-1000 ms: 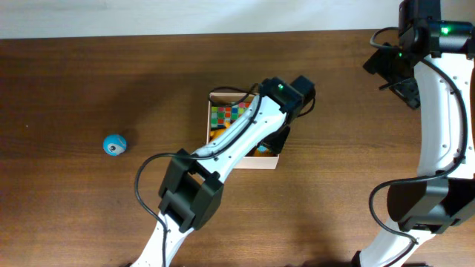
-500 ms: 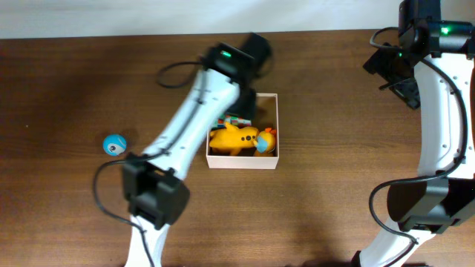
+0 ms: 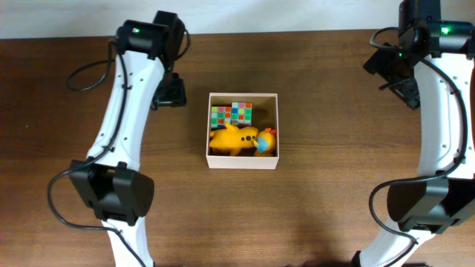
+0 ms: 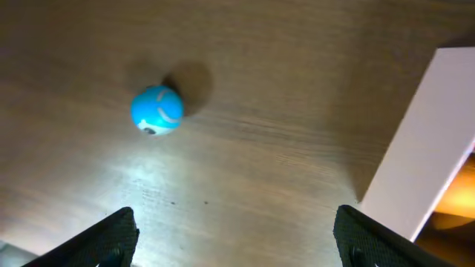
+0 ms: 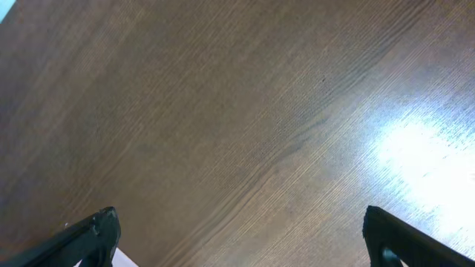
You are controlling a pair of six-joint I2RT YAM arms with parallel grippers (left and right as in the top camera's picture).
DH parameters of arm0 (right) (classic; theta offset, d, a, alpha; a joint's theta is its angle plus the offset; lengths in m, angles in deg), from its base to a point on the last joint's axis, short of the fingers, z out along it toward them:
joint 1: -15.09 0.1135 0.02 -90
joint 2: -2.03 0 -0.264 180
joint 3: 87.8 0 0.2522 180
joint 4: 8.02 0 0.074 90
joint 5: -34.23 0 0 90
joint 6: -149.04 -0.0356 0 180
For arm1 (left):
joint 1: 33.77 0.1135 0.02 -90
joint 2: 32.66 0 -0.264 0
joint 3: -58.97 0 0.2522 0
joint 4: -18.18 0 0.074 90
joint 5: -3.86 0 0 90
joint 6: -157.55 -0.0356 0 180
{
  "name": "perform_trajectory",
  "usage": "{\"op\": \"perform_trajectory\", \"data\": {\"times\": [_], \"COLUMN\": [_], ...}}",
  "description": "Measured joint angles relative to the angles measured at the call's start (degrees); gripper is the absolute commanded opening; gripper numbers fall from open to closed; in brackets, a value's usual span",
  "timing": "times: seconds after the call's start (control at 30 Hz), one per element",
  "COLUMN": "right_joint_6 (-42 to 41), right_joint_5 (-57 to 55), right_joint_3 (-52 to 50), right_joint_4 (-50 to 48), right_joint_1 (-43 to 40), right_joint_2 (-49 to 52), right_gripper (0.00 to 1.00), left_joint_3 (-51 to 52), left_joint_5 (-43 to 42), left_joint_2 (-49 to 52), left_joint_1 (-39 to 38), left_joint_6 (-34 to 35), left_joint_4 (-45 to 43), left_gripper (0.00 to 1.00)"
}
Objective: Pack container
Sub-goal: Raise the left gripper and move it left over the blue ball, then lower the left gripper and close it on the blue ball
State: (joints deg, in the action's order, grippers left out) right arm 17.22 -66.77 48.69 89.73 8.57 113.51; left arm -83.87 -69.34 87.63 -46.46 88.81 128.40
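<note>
The container [image 3: 243, 163], a square cream-walled box, sits mid-table. It holds a multicoloured cube [image 3: 231, 114], a yellow toy [image 3: 231, 139] and a small yellow-and-blue toy [image 3: 266, 141]. A blue ball [image 4: 156, 110] lies on the wood in the left wrist view; in the overhead view my left arm hides it. My left gripper [image 3: 169, 93] hangs open and empty left of the container; its jaws [image 4: 236, 237] frame bare wood, with the container's white wall [image 4: 423, 148] to the right. My right gripper [image 3: 404, 80] is open and empty at the far right; its jaws [image 5: 241, 231] frame bare wood.
The table is dark brown wood [image 3: 334, 208]. Its far edge meets a pale wall [image 3: 297, 15] at the top. My left arm runs down the left half of the table, my right arm down the right edge.
My left arm has swung from over the container to the left, baring the toys inside and now covering the blue ball in the overhead view. The right arm has not moved.
</note>
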Motion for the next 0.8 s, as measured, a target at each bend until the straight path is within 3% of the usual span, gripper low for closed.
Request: {"op": "perform_trajectory", "data": {"times": [0.07,0.1,0.33,0.8], "right_joint_6": [0.0,0.0,0.0,0.0], "right_joint_5": [0.0,0.0,0.0,0.0], "right_joint_3": [0.0,0.0,0.0,0.0], "right_joint_4": [0.0,0.0,0.0,0.0], "right_joint_1": [0.0,0.0,0.0,0.0], "right_joint_2": [0.0,0.0,0.0,0.0], "right_gripper": [0.99,0.99,0.99,0.99], "left_joint_3": [1.6,3.0,15.6,47.8], "left_joint_5": [1.0,1.9,6.1,3.6], "left_joint_2": [-1.7,-3.0,-9.2,-17.8], "left_joint_1": [0.4,0.5,5.1,13.3], "left_joint_6": [0.7,1.2,6.1,8.6], "left_joint_4": [0.0,0.0,-2.3,-34.2], "left_gripper": [0.87,0.92,0.92,0.97]}}
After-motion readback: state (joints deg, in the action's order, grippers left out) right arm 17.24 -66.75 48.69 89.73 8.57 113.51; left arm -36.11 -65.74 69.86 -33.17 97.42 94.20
